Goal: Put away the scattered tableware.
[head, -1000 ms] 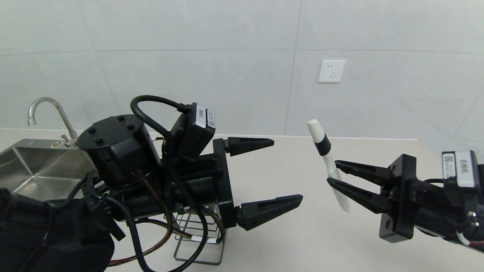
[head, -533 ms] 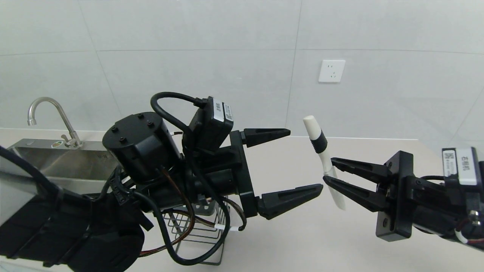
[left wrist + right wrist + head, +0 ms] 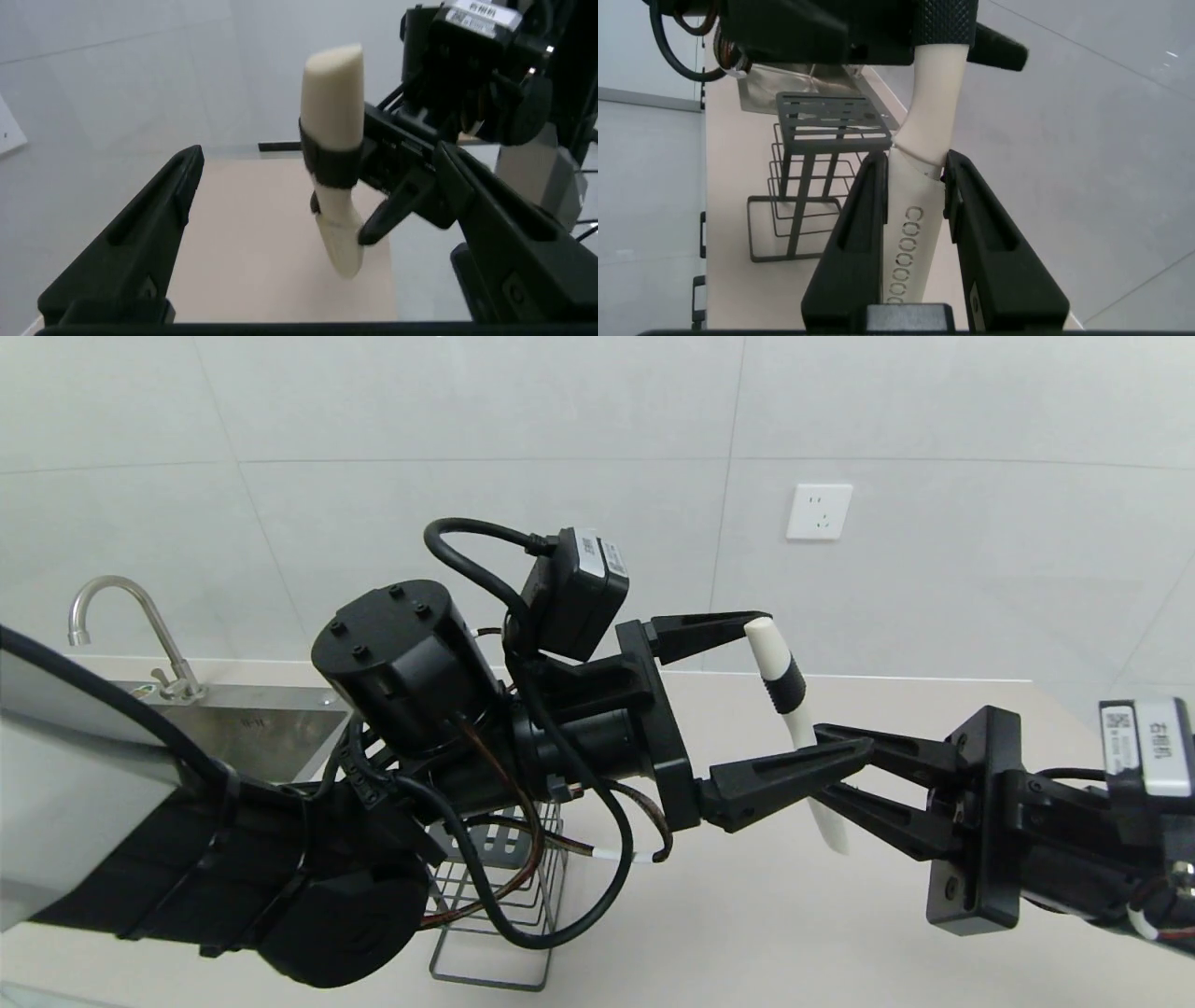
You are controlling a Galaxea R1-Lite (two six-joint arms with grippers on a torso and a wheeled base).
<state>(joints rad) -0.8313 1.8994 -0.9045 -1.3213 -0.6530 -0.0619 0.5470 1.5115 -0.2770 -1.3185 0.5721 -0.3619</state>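
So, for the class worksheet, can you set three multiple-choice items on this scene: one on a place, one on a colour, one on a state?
1. Where does the wire rack stand?
A. On the floor
B. On the counter near the sink
C. Hung on the wall

2. What colour is the band around the white utensil?
A. Red
B. Black
C. Green

3. What is the state of the left end effector?
A. Open, with a finger on either side of the utensil
B. Shut on the rack
C. Shut on a cup

Answers:
1 B: the rack's base rests on the counter top.
2 B: a black ring shows below the handle's white tip.
3 A: its fingers stand wide apart, while the right end effector is the one gripping the utensil.
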